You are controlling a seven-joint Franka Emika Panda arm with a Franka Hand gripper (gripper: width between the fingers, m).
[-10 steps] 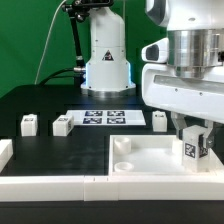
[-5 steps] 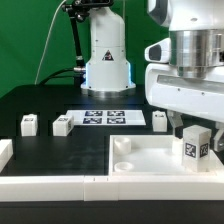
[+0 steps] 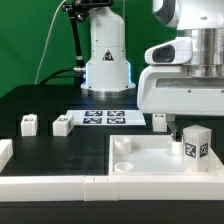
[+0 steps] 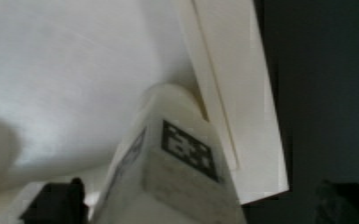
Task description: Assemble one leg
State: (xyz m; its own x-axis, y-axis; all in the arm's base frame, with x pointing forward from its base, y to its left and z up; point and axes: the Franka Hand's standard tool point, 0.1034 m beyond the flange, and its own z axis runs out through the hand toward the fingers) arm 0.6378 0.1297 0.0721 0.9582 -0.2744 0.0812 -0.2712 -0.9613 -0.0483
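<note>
While your arm hangs over the exterior view's right side, the leg [image 3: 195, 146] stands upright on the large white panel [image 3: 140, 158], near that panel's right-hand end, with its black-and-white tag facing the camera. You can see the gripper [image 3: 184, 124] above it, and only a short dark fingertip shows beside the leg's upper left corner. Nothing is clamping the leg's sides in this view, so you can read the hand as released, with the leg standing free on the panel.

From your wrist view, the leg [image 4: 172, 160] rises toward the lens, its tag face visible, and it stands close beside the panel's raised rim [image 4: 229, 90]. You see 2 dark fingertips [image 4: 60, 198] low in that picture, 1 on each side of the leg and both apart from it.

Further to the exterior view's left, you have 3 more small white tagged blocks on the black table [image 3: 40, 100]: 1 at [image 3: 29, 124], 1 at [image 3: 62, 125], and 1 at [image 3: 160, 120] partly behind the arm's housing. Between the last 2 lies the marker board [image 3: 108, 117], flat on the table. At the far left edge, a white piece [image 3: 5, 152] is cut off by the frame.
</note>
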